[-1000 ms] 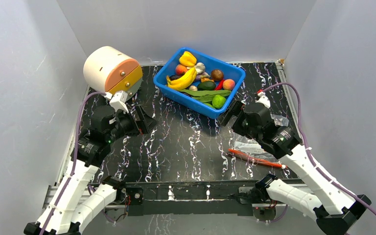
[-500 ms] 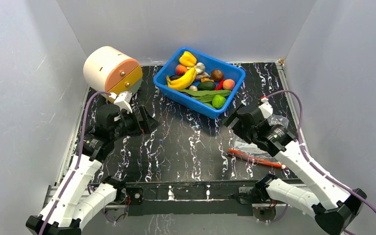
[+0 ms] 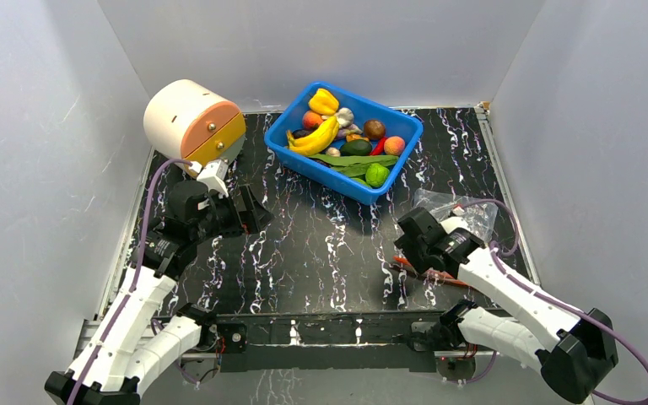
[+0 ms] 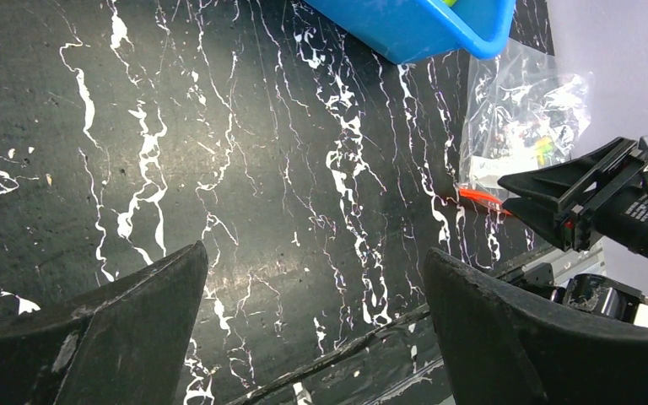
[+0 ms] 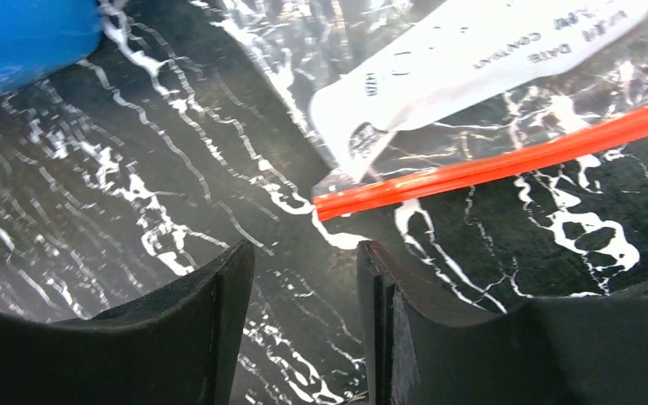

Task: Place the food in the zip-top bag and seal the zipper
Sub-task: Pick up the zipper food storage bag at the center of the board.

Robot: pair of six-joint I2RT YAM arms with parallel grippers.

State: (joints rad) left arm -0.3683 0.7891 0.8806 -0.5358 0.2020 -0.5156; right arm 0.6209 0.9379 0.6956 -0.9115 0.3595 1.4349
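Note:
The food lies in a blue bin [image 3: 405, 126] at the back: a yellow banana [image 3: 316, 137], long green leaves [image 3: 350, 160], a green lime [image 3: 377, 175] and a peach [image 3: 394, 145]. The clear zip-top bag [image 3: 456, 211] lies flat on the right, its orange-red zipper [image 3: 443, 275] along the near edge. My right gripper [image 3: 405, 251] hangs low at the zipper's left end. In the right wrist view the zipper [image 5: 506, 160] ends just beyond the right gripper [image 5: 305, 253], whose jaws are partly narrowed with nothing between them. My left gripper [image 4: 316, 253] hovers wide open over bare tabletop at mid-left.
A cream drum with an orange face [image 3: 192, 122] stands at the back left. Grey walls close in the dark marbled table on three sides. A black rail [image 3: 329, 325] runs along the front edge between the arm bases.
My right gripper has drawn back from the bin's near corner and dropped toward the zipper's left end, its jaws narrowing. The left arm shifted only slightly.

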